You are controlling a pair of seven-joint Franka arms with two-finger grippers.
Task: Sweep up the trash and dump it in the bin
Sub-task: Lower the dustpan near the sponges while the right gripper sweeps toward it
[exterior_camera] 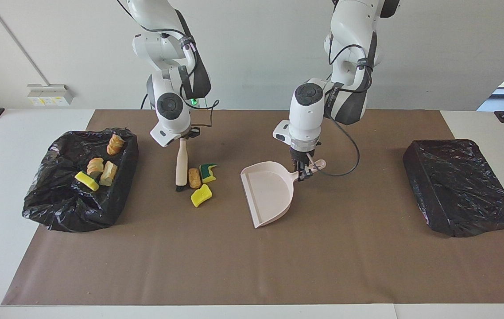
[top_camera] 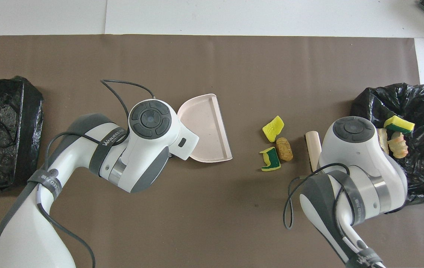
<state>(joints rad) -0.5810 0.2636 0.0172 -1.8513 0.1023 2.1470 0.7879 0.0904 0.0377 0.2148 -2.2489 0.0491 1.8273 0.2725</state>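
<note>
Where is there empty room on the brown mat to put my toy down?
The wide strip of brown mat farther from the robots than everything is bare, also between the dustpan and the closed black bin. It is crowded around the brush and trash bits.

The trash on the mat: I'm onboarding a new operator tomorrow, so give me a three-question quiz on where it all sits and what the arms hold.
1. How many bits of trash lie loose on the brown mat, outside any bin?
2. True or false: the left gripper holds the brush.
3. Which bin already holds trash? A) the bin at the right arm's end B) the bin at the left arm's end

Key
1. Three: a yellow sponge piece, a yellow-green sponge piece and a tan pastry lump, beside the brush head.
2. False: it grips the pink dustpan by the handle; the right gripper holds the brush.
3. A
</note>
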